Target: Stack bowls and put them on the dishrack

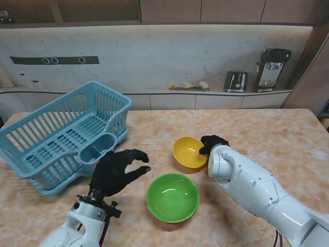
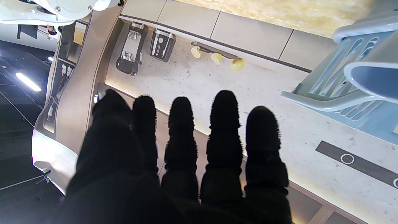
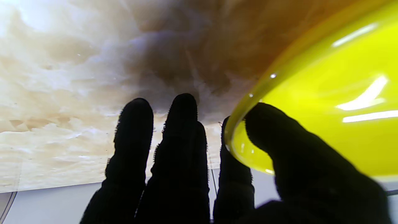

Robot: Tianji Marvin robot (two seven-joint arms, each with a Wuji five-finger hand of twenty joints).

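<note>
Yellow round plastic bowl point(image 1: 189, 152) is mid-table, pinched at its right rim by the black-gloved right hand point(image 1: 212, 143), thumb inside, while the black-gloved left hand point(image 1: 117, 170) hovers empty with fingers spread between the green round plastic bowl point(image 1: 172, 197) and blue plastic dishrack point(image 1: 62, 135).

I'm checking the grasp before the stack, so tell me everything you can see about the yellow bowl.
The yellow bowl is small, round, glossy and empty, likely plastic or glazed. It is around the middle of the marble-patterned table, just beyond the larger green bowl and apart from it. The right hand pinches its right rim, thumb inside and a finger outside. Whether it is lifted cannot be told.
</note>
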